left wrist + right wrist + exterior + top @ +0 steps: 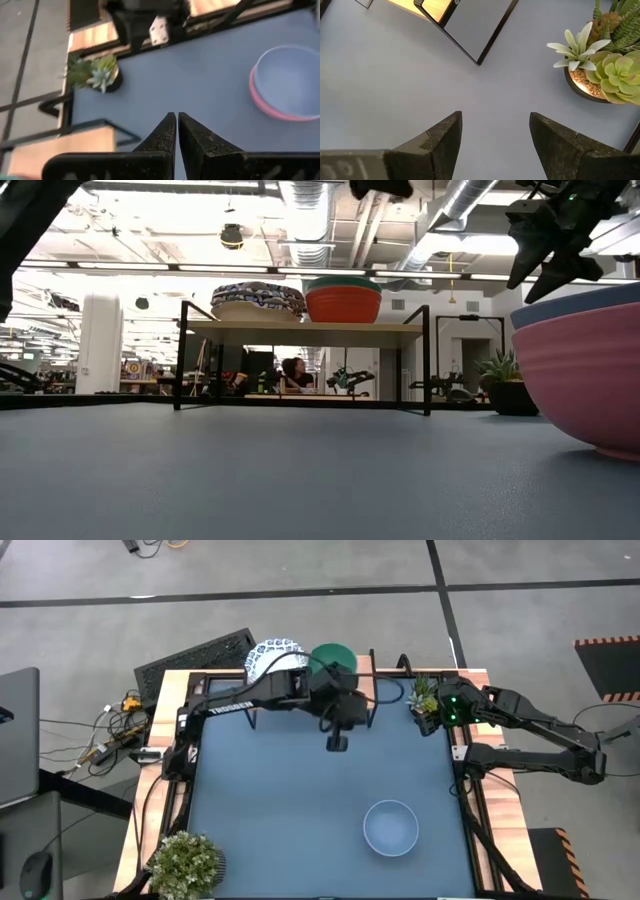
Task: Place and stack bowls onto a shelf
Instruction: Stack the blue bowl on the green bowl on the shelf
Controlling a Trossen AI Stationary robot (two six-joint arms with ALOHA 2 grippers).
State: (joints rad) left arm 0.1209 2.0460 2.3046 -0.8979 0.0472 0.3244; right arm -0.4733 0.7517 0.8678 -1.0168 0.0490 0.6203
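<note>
- The shelf (pixel 300 675) stands at the far edge of the table (pixel 260 810), and I use it as the reference for all places.
- On the shelf's wooden top sits a patterned white bowl (pixel 270 657) with a blue lattice rim, and right beside it a small stack: a green bowl (pixel 335 655) resting inside a red bowl (pixel 343 305).
- In the low view these two groups stand side by side on the plank, very close, but I cannot tell if they touch.
- The left gripper (pixel 337 743) hangs just in front of the shelf, on the near side of it, above the table.
- Its fingers (pixel 197 137) are pressed together with nothing between them; no bowl is at the fingers.
- Well away from the shelf, toward the near side of the table, lies another stack: a pale blue bowl (pixel 390 827) nested inside a pink bowl (pixel 260 100).
- This stack is far from the left fingers and is not touched by them.
- The right gripper (pixel 495 135) is beyond the right end of the shelf, near a potted succulent (pixel 600 65).
- Its fingers (pixel 445 140) stand wide apart and hold nothing; only the shelf's black leg (pixel 492 35), the succulent and the table surface are ahead of them.
- A bushy plant (pixel 185 862) stands at the near left corner of the table, far from the shelf.
</note>
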